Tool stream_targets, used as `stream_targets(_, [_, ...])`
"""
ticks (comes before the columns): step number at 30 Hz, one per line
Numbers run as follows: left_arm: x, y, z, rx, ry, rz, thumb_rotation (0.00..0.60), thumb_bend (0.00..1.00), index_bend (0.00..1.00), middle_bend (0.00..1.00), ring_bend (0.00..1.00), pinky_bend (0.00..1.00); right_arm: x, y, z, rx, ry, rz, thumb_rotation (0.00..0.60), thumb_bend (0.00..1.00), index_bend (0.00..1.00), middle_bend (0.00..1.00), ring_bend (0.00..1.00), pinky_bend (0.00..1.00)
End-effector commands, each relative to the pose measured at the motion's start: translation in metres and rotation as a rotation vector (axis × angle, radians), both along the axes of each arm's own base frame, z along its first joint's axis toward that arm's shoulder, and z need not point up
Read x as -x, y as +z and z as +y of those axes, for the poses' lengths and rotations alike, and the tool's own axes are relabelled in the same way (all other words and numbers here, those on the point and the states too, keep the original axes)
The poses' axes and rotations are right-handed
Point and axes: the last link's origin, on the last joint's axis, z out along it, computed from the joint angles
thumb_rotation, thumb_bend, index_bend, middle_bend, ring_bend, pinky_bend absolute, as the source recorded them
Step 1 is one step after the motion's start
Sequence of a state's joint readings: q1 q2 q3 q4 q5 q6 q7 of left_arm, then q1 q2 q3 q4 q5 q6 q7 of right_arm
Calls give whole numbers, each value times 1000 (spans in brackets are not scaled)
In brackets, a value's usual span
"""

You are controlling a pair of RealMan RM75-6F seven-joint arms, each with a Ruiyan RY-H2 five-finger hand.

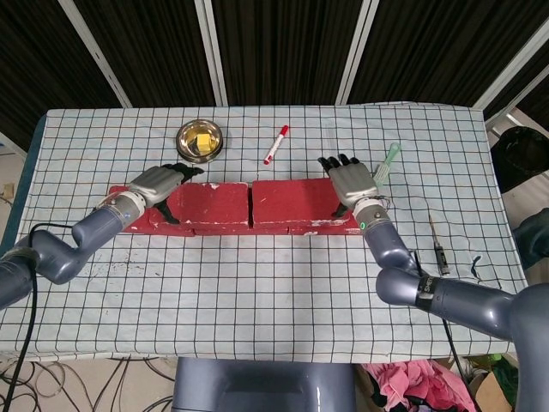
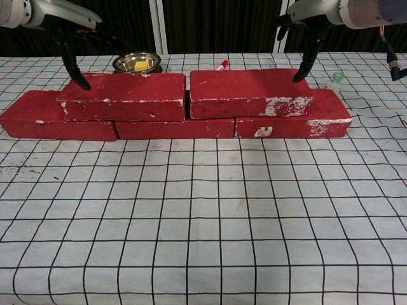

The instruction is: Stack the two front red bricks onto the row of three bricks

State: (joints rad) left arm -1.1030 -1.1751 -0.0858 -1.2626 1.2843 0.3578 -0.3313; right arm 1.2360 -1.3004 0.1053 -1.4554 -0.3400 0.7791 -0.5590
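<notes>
Your white, black-gridded tablecloth spans the frame beneath dark slatted wall panels. At centre left, your left hand hovers spread, holding nothing, over the left stacked red brick; the right stacked red brick sits beside it on the three-brick row, your right hand likewise spread above.

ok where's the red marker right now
In the head view the red marker lies behind the bricks, right of the metal bowl.

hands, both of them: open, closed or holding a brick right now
Left hand: open, fingers apart above the upper left brick, holding nothing.
Right hand: open, fingers spread above the upper right brick, holding nothing.
</notes>
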Motion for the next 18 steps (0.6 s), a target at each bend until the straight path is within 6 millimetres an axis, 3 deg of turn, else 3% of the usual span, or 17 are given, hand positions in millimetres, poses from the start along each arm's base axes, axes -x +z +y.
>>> stream_targets(1, [9,27,-12,-49,-42,71,600,0,92,92,0,41,1,4,2,6,-3,-6,600,0,10,70,29,126])
stream_targets(8, [43,51,-42,-142,-56,221,600,3,97,95,0,20,7,13,6,20,-13,-17,600,0,10,70,29,127])
stream_targets(12, [61,46,-58,-172,-4,272,600,5,96,97,0,13,11,17,7,29,-21,-20,600,0,10,71,29,126])
stream_targets(18, [81,36,-64,-187,48,307,600,6,96,98,0,13,14,20,7,38,-30,-22,600,0,10,71,29,127])
